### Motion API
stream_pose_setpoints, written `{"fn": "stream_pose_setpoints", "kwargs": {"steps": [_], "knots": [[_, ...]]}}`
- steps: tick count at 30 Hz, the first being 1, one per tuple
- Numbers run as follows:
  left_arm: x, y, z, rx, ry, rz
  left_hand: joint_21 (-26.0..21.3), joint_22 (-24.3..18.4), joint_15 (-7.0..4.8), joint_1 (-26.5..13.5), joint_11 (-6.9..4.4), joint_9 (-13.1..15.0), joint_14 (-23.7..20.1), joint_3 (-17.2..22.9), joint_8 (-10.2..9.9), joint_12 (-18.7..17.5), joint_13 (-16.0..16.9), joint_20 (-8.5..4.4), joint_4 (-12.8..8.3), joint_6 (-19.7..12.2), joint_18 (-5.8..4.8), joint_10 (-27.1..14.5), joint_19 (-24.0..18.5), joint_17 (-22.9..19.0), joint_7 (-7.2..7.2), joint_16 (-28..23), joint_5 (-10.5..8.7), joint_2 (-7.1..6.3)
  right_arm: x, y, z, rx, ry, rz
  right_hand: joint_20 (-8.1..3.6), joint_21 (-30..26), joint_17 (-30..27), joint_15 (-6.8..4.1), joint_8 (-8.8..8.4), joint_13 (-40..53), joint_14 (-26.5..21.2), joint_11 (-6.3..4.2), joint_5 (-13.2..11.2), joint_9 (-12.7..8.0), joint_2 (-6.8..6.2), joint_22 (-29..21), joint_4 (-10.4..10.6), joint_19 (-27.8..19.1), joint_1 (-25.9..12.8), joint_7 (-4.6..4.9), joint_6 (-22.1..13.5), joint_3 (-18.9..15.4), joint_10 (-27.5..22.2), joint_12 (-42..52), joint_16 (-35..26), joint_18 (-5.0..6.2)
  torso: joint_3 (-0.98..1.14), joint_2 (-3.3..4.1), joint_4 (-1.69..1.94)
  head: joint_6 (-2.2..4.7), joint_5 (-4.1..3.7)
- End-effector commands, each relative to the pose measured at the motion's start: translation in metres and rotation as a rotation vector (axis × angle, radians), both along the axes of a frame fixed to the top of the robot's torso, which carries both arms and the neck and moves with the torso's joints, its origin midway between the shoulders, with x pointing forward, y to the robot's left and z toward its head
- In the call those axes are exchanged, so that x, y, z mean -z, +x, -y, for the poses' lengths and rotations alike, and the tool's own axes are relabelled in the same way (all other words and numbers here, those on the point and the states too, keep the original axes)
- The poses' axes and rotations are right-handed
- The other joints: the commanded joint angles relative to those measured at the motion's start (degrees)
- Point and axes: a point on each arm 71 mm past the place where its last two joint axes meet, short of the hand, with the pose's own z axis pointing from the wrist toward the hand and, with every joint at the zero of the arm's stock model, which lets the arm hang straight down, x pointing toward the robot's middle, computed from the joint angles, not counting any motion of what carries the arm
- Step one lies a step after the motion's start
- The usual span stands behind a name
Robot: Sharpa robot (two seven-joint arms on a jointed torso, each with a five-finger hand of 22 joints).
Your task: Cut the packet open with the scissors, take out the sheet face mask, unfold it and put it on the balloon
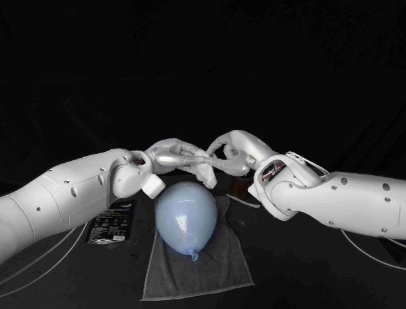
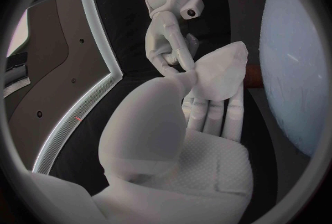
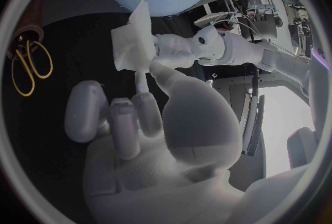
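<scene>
White mask (image 2: pixel 221 69) in fingers (image 2: pixel 214 112), scissors (image 3: pixel 27 66) rt wrist view.

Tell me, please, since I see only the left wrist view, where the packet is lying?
Observer: The packet lies flat on the table, on the left arm's side of the balloon and apart from it.
Operator: Thank you. What is the balloon resting on?
Observer: It lies on a grey towel spread on the table.
Operator: And where are the scissors?
Observer: The scissors, yellow-handled, stand in a brown cup; the right wrist view catches them.
</scene>
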Motion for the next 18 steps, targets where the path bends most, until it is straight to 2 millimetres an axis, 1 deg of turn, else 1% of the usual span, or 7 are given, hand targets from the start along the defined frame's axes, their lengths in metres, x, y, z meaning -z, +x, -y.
{"fn": "stream_pose_setpoints", "kwargs": {"steps": [1,4,7,10,14,16,18], "knots": [[-0.0021,-0.0015,0.0035,0.018,-0.015,0.0,0.2,0.1,0.1,0.1,-0.06,2.0,0.4,-0.1,0.2,0.2,0.1,-0.02,-0.4,0.4,0.92,0.5,0.5,0.1,-0.12,0.4,0.2,0.06,0.0008,0.0001,-0.002,-0.007,-0.008,-0.004,-0.35,0.4,15.1,-0.66,0.47,6.2,6.1,-0.83,-0.2,0.2,1.05,6.2,-0.3,0.0,0.9,-0.19,0.9,0.9,0.2,0.5,0.2,-0.4,0.01,0.03,0.01,-0.07,-0.05],[-0.0022,-0.0017,0.0037,0.02,-0.015,-0.001,0.2,0.1,0.1,0.1,-0.06,2.0,0.4,-0.1,0.2,0.2,0.1,-0.02,-0.4,0.4,0.92,0.5,0.5,0.1,-0.12,0.4,0.2,0.06,0.0008,0.0007,-0.0023,-0.006,-0.005,-0.001,-0.66,0.5,15.1,-1.05,1.13,6.6,6.1,-1.3,-0.2,0.5,2.4,6.3,-0.6,0.1,2.1,-0.74,1.9,2.2,0.6,1.0,0.2,-0.42,-0.02,0.0,0.01,-0.08,-0.08],[-0.0022,-0.002,0.0042,0.024,-0.016,-0.002,0.3,0.1,0.09,0.1,-0.07,2.0,0.4,-0.1,0.2,0.2,0.1,-0.03,-0.4,0.5,0.92,0.5,0.5,0.1,-0.14,0.4,0.2,0.07,0.0009,0.0013,-0.0026,-0.005,-0.004,0.0,-0.93,0.7,15.1,-1.34,1.7,7.2,6.1,-1.62,-0.2,0.8,3.08,6.4,-1.0,0.2,2.9,-1.09,2.4,2.9,1.2,1.6,0.2,-0.46,-0.01,-0.01,0.01,-0.12,-0.07],[-0.0022,-0.0023,0.0045,0.027,-0.017,-0.003,0.3,0.1,0.09,0.1,-0.07,2.0,0.4,-0.1,0.2,0.2,0.1,-0.03,-0.4,0.5,0.92,0.5,0.5,0.1,-0.14,0.4,0.2,0.07,0.001,0.0017,-0.0028,-0.005,-0.004,0.001,-1.16,1.0,15.1,-1.57,2.28,8.3,6.1,-1.87,-0.2,1.1,3.59,6.6,-1.5,0.3,3.6,-1.35,2.7,3.6,2.0,2.7,0.2,-0.53,-0.01,0.0,0.01,-0.13,-0.08],[-0.0023,-0.0026,0.0049,0.03,-0.017,-0.004,0.3,0.2,0.09,0.0,-0.08,2.0,0.4,-0.1,0.1,0.2,0.1,-0.04,-0.4,0.5,0.91,0.5,0.5,0.1,-0.16,0.4,0.2,0.06,0.0009,0.0019,-0.0029,-0.005,-0.004,0.004,-1.35,1.3,15.1,-1.74,2.84,8.9,6.1,-2.03,-0.2,1.5,3.94,6.7,-1.8,0.4,4.0,-1.51,2.9,4.2,2.6,3.4,0.2,-0.59,-0.01,0.0,0.0,-0.1,-0.1],[-0.0023,-0.0027,0.005,0.03,-0.017,-0.004,0.3,0.2,0.09,0.0,-0.08,2.0,0.4,-0.1,0.1,0.2,0.1,-0.04,-0.4,0.5,0.91,0.5,0.5,0.1,-0.16,0.4,0.2,0.06,0.0009,0.002,-0.0028,-0.003,-0.003,0.006,-1.49,1.7,15.1,-1.88,3.46,9.6,6.1,-2.18,-0.2,1.8,4.39,6.9,-2.1,0.6,4.3,-1.64,3.2,4.9,3.2,4.1,0.2,-0.67,0.01,0.0,-0.01,-0.12,-0.12],[-0.0023,-0.0027,0.005,0.03,-0.017,-0.004,0.3,0.2,0.09,0.0,-0.08,2.0,0.4,-0.1,0.1,0.2,0.1,-0.04,-0.4,0.5,0.91,0.5,0.5,0.1,-0.16,0.4,0.2,0.06,0.0008,0.0021,-0.0025,-0.001,-0.002,0.007,-1.57,1.9,15.1,-1.94,3.75,9.9,6.1,-2.22,-0.2,1.9,4.44,7.0,-2.4,0.7,4.5,-1.67,3.1,5.2,3.5,4.4,0.2,-0.72,0.02,0.01,-0.01,-0.11,-0.13]]}}
